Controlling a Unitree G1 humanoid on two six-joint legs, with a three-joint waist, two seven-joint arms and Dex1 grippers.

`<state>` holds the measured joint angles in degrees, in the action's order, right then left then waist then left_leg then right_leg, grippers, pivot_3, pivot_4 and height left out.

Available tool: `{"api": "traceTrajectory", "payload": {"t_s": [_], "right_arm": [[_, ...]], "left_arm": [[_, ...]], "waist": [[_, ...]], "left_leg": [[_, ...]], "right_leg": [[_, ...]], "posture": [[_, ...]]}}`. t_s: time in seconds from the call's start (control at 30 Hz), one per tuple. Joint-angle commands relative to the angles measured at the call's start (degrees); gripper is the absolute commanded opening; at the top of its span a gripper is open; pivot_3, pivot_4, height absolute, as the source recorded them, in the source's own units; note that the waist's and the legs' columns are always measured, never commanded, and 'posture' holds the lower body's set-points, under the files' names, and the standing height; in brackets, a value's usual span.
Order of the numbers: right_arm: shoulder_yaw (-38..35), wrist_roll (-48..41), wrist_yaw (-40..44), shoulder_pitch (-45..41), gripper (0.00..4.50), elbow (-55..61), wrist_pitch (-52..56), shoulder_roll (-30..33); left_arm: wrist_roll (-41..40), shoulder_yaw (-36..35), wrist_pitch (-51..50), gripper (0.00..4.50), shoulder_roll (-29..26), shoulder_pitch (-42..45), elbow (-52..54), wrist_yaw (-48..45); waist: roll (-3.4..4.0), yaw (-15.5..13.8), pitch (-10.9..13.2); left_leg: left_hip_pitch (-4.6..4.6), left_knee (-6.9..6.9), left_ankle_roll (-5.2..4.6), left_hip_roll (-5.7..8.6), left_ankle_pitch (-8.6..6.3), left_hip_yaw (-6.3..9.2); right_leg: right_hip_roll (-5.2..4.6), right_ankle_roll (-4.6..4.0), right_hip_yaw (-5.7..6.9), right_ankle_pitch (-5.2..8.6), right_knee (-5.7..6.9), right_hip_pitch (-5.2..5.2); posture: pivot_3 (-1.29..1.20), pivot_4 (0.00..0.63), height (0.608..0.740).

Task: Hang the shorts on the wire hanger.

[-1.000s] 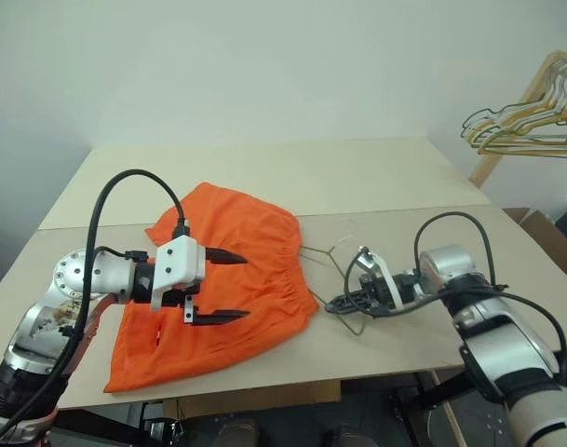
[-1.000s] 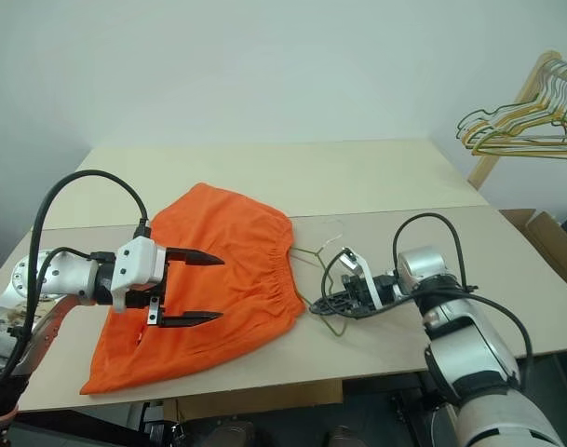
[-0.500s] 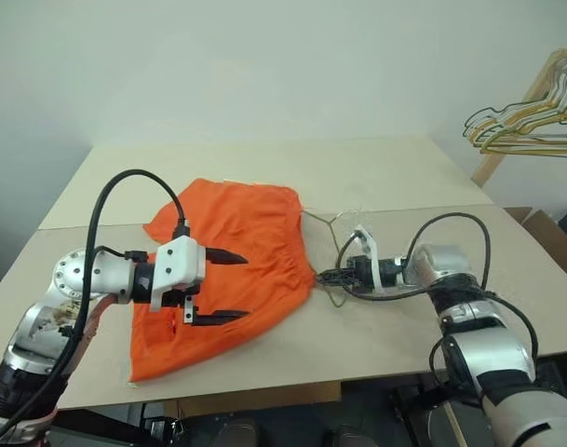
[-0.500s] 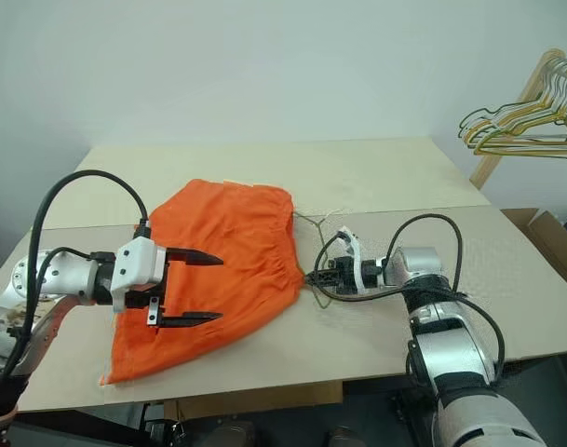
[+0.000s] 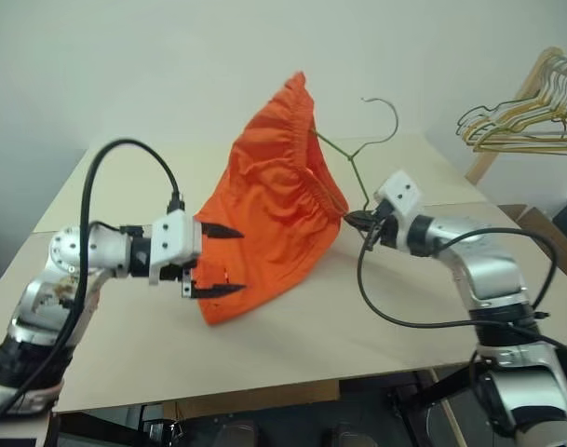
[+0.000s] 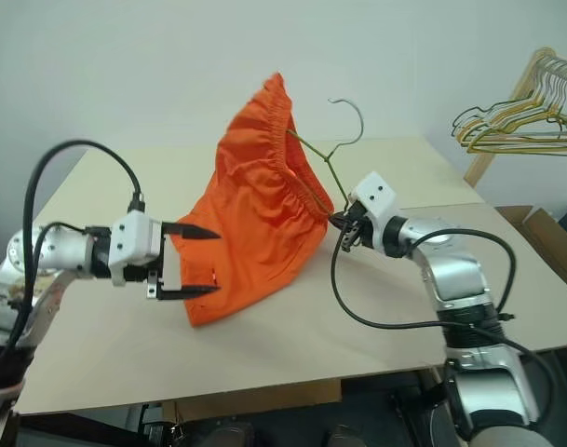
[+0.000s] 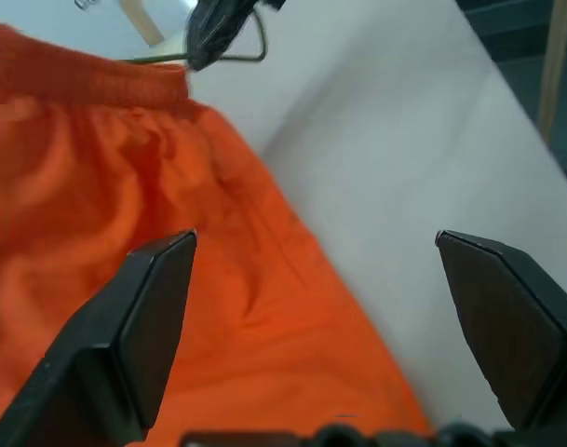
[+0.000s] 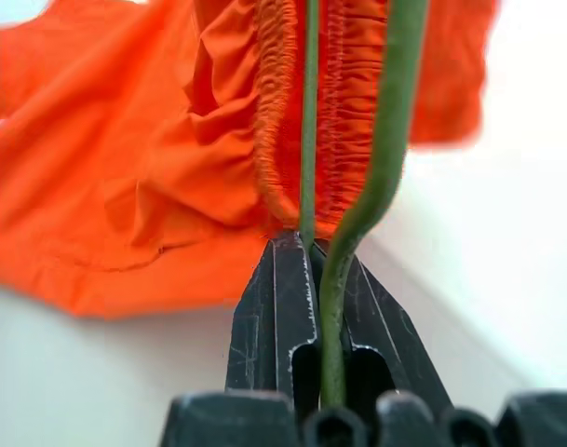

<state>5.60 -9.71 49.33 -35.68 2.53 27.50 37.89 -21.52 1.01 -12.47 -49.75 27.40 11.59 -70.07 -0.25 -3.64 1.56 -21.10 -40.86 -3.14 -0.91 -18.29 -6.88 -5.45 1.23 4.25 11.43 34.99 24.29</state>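
Note:
The orange shorts (image 5: 274, 200) hang lifted over the table, their gathered waistband threaded on the thin greenish wire hanger (image 5: 350, 149), whose hook points up. Their lower end still rests on the table. My right gripper (image 5: 357, 222) is shut on the wire hanger's lower corner, right beside the waistband (image 8: 339, 112); the wire (image 8: 387, 149) runs up between its closed fingers. My left gripper (image 5: 229, 261) stands open at the left of the shorts, fingers pointing at the cloth (image 7: 171, 279) near its lower part, with nothing between them.
The pale wooden table (image 5: 395, 326) has free room at the front and right. A bunch of gold and green wire hangers (image 5: 525, 116) hangs on a wooden rail at the far right, beyond the table.
My right gripper has risen and rolled, lifting the hanger upright with the shorts pulled up off the table. My left gripper has shifted slightly up and forward, still open.

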Motion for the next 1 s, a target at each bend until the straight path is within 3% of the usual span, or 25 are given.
{"api": "traceTrajectory", "payload": {"t_s": [0.03, 0.23, 0.67, 0.73, 0.87, 1.0], "right_arm": [[1.04, 0.24, 5.38, -1.6, 0.0, 4.88, -3.55, 3.69], [5.27, 0.59, 12.9, -5.17, 0.0, 8.08, -0.49, 8.96], [10.54, 0.89, 15.73, -7.78, 0.0, 10.24, 7.72, 9.04], [10.8, 0.85, 16.23, -7.88, 0.0, 10.45, 7.99, 9.4], [11.64, 0.96, 17.68, -8.97, 0.0, 10.3, 8.4, 9.78], [12.45, 1.56, 18.19, -9.71, 0.0, 10.3, 8.66, 9.77]], "left_arm": [[0.9, -0.35, 3.26, 4.47, 0.29, 6.57, -4.85, -1.79], [-0.56, 0.2, 6.21, 4.47, 1.28, 18.92, -12.3, -8.7], [6.11, 5.24, 16.93, 4.47, 3.89, 36.76, -33.93, -21.37], [6.34, 8.33, 19.2, 4.47, 3.11, 38.84, -37.55, -22.34], [2.27, 23.06, 24.29, 4.47, -1.92, 42.94, -42.06, -22.43], [1.32, 31.69, 29.5, 4.47, -2.62, 47.1, -47.56, -22.43]], "waist": [[-0.01, 0.8, 0.01], [-0.01, 3.01, 0.01], [-0.01, 4.38, 0.0], [-0.01, 4.38, 0.0], [-0.02, 4.36, 0.01], [-0.02, 4.27, 0.01]], "left_leg": [[0.01, -0.02, 0.0, -0.01, 0.0, 0.0], [0.0, -0.04, -0.01, -0.03, 0.01, -0.01], [-0.03, -0.1, -0.05, -0.04, 0.0, 0.03], [-0.06, -0.1, -0.05, -0.03, 0.0, 0.01], [-0.06, -0.11, -0.08, -0.04, -0.02, 0.1], [-0.07, -0.14, -0.15, -0.04, -0.06, 0.11]], "right_leg": [[0.01, -0.01, -0.01, 0.0, 0.01, -0.02], [0.03, -0.03, -0.03, 0.01, 0.02, 0.03], [0.03, -0.03, -0.05, 0.01, 0.1, 0.04], [0.02, -0.03, -0.05, 0.01, 0.11, 0.07], [0.01, -0.03, -0.08, 0.01, 0.11, 0.1], [0.0, -0.03, -0.21, 0.01, 0.11, 0.18]], "posture": [[0.12, 0.0, 0.74], [0.06, 0.0, 0.74], [0.04, 0.0, 0.74], [0.04, 0.0, 0.74], [0.05, 0.0, 0.74], [0.03, 0.0, 0.74]]}}
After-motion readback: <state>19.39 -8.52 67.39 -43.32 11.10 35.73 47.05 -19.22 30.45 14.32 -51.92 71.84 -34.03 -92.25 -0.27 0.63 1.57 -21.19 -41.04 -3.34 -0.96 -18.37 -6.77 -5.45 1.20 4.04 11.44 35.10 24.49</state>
